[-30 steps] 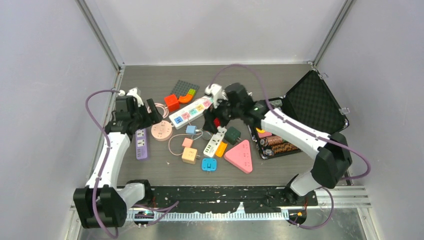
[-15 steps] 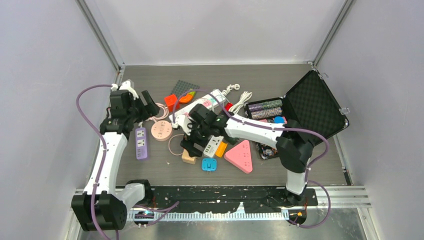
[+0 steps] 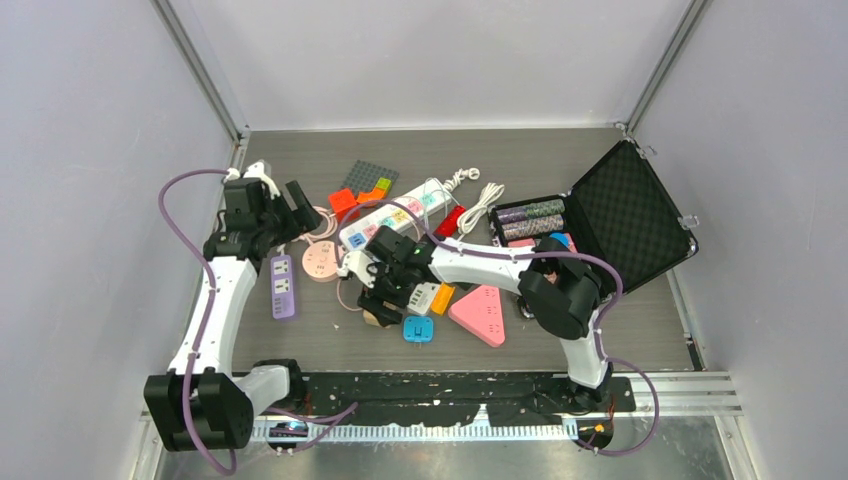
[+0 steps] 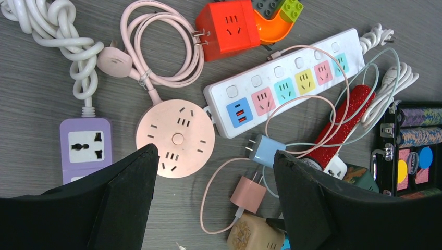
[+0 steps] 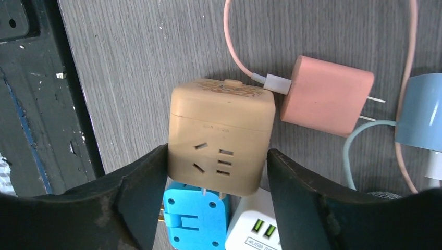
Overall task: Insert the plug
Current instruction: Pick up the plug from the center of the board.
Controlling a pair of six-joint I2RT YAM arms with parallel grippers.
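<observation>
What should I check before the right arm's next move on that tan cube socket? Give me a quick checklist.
1. Jaws of the right gripper straddle the tan cube socket: ok.
2. Firm hold on the cube: cannot tell; the jaws sit at its sides, contact unclear.
3. Cube free of neighbours: not ok; the blue adapter and white USB strip crowd its lower edge.
4. Cube clear of the pink charger: not ok; its cable end sits at the cube's corner.
5. The left gripper is free: ok; jaws open, nothing between them.
</observation>
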